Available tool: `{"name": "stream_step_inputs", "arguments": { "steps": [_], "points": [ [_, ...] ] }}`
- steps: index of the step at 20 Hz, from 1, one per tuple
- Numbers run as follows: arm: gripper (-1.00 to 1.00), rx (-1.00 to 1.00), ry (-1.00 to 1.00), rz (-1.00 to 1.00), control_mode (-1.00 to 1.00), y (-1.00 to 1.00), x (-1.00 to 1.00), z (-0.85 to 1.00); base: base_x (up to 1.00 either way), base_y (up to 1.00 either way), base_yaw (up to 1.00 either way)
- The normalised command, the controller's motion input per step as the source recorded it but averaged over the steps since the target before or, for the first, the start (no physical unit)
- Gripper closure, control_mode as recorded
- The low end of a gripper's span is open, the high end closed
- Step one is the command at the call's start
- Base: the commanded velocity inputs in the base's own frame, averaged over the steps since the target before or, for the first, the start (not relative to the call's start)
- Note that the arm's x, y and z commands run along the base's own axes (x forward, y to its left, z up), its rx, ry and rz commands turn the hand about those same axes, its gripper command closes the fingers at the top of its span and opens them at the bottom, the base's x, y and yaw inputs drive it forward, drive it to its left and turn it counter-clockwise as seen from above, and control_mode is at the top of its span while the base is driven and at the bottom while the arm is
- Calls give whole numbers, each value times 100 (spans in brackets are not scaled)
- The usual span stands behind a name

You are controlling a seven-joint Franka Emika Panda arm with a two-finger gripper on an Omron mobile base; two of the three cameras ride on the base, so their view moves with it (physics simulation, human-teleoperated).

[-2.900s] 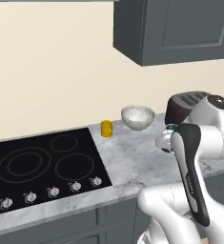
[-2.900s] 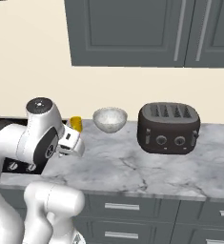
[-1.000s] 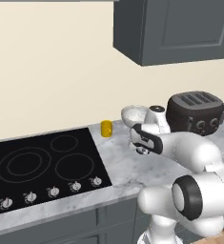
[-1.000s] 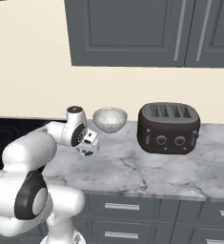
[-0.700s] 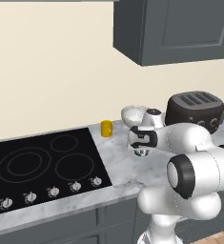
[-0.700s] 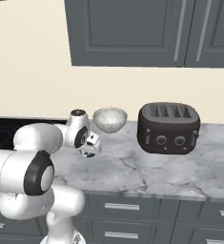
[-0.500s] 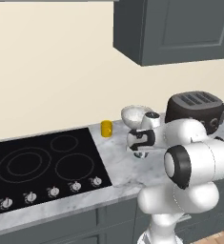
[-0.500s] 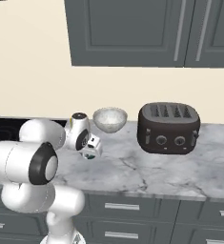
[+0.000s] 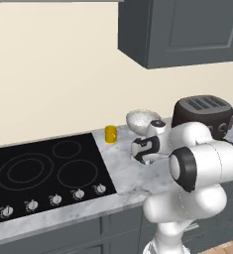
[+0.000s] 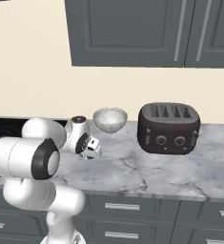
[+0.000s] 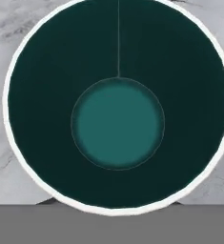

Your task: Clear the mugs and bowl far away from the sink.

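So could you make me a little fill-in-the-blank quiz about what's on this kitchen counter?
1. The small mug beside the stovetop is coloured ____.
2. The dark appliance with four slots on top is a ____.
3. In the hand view, the mug's inside is coloured ____.
4. The marbled bowl stands between the toaster and the yellow ____.

Missing words: yellow; toaster; teal; mug
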Motion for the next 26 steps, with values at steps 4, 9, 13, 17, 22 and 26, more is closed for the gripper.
{"name": "stream_step_inputs", "arguments": {
  "steps": [4,9,13,17,22,26],
  "points": [
    [-100,0,-18,2,-100,-1,-6,36,0,0,0],
    [-100,0,-17,5,-100,0,-9,60,0,0,0],
    [-100,0,-21,6,-100,0,-39,72,0,0,0],
    [-100,3,-16,3,-100,0,-56,91,0,0,0],
    [-100,5,-1,0,-100,0,-81,99,0,0,0],
    [-100,0,-6,0,-100,-1,-78,87,0,0,0]
  ]
}}
